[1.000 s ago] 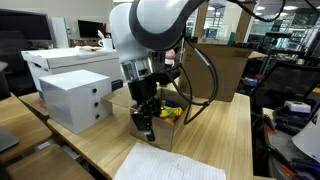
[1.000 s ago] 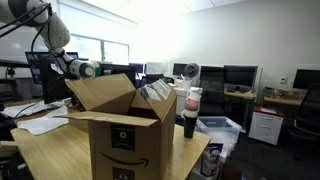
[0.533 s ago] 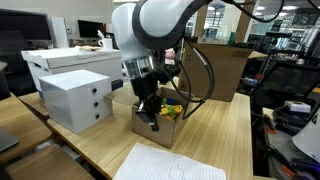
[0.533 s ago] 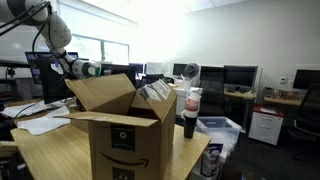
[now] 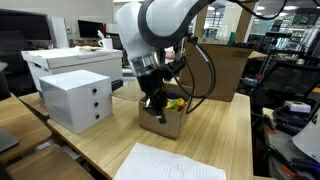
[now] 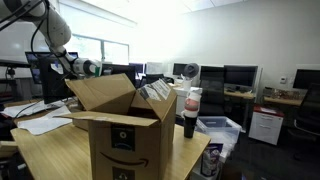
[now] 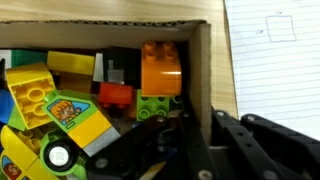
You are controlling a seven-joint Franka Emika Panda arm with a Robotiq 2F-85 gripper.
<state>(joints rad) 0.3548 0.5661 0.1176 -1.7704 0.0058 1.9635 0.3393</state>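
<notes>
A small open cardboard box [image 5: 166, 121] stands on the wooden table [image 5: 228, 132]. It holds toy bricks: an orange one [image 7: 162, 66] on a green one [image 7: 156, 104], with red [image 7: 115, 95] and yellow [image 7: 38, 92] ones beside them. My gripper [image 7: 205, 116] is shut on the box's side wall [image 7: 200, 55], one finger inside and one outside. In an exterior view the gripper [image 5: 155, 108] reaches down into the box's near corner. In an exterior view a large brown carton [image 6: 118, 125] hides both the gripper and the small box.
A white drawer unit [image 5: 76, 98] and a white lidded bin [image 5: 58, 60] stand beside the small box. A sheet of paper [image 5: 170, 163] lies in front of it, and a big cardboard box [image 5: 226, 68] stands behind. A dark bottle [image 6: 190, 116] is next to the large carton.
The jaws have closed onto the small box's wall. The arm has shifted slightly sideways, and the small box has moved with it and turned a little.
</notes>
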